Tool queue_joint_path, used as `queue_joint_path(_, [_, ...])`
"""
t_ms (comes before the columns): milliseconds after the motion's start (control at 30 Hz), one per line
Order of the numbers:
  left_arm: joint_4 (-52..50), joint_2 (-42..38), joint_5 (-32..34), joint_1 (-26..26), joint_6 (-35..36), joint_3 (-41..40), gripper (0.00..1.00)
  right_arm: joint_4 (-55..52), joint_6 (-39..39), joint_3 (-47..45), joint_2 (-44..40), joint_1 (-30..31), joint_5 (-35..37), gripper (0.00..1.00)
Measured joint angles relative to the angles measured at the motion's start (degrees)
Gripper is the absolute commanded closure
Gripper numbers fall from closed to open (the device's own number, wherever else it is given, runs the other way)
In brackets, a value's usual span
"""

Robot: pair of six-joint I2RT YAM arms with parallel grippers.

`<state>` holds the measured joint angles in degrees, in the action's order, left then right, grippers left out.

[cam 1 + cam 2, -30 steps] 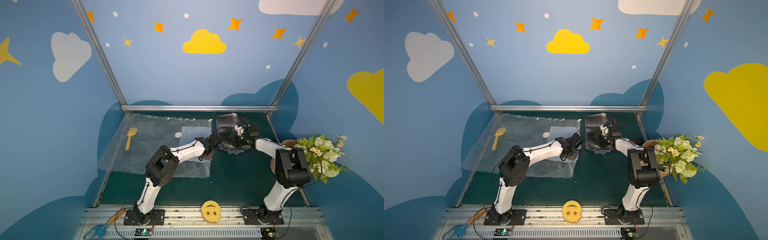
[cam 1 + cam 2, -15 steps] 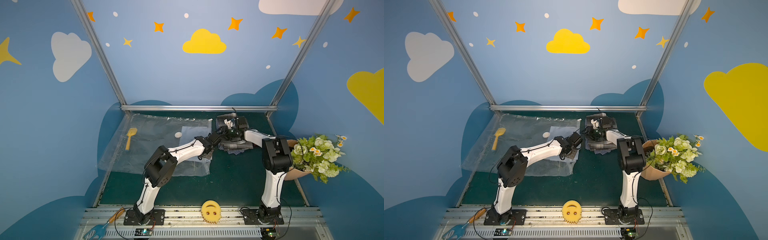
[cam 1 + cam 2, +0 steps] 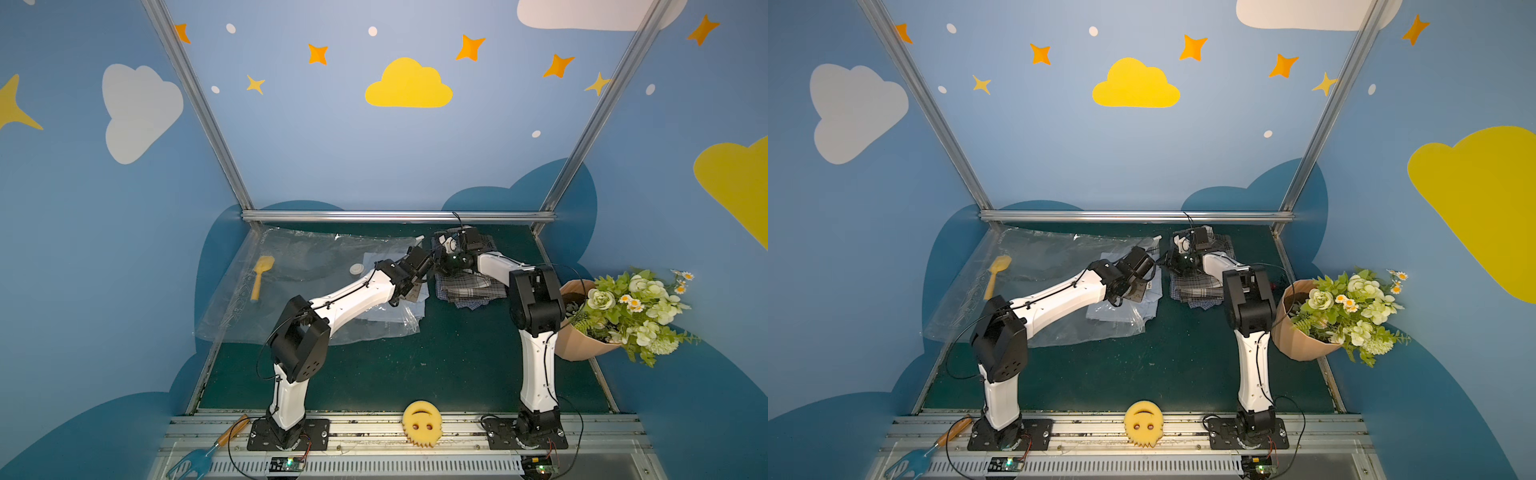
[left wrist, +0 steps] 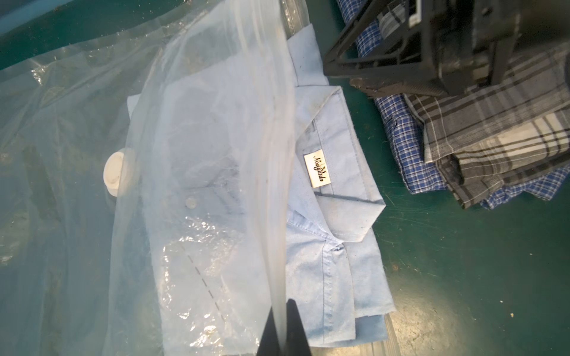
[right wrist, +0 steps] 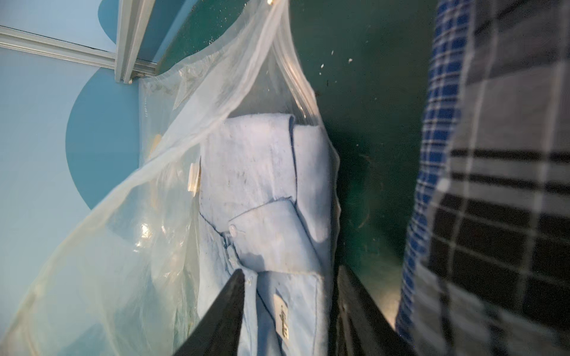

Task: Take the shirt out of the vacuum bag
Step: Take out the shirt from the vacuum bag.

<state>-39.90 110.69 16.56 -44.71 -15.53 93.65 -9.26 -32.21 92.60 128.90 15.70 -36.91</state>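
While my left hand (image 4: 282, 320) pinches the bag (image 4: 61, 185) by its lip, my right hand (image 5: 290, 277) sits open, right by the shirt (image 4: 339, 191), whose collar pokes out toward it.

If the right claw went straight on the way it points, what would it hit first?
Most likely the light blue shirt at the mouth of the vacuum bag: its collar lies ahead of the open right gripper.
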Motion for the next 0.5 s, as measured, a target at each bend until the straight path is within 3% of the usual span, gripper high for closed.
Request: queue_joint_path(500, [0.81,0.0,-2.25,0.35,-0.13,0.0,0.96,-1.11,0.2,3.19,3.74,2.25,2.56,0.68])
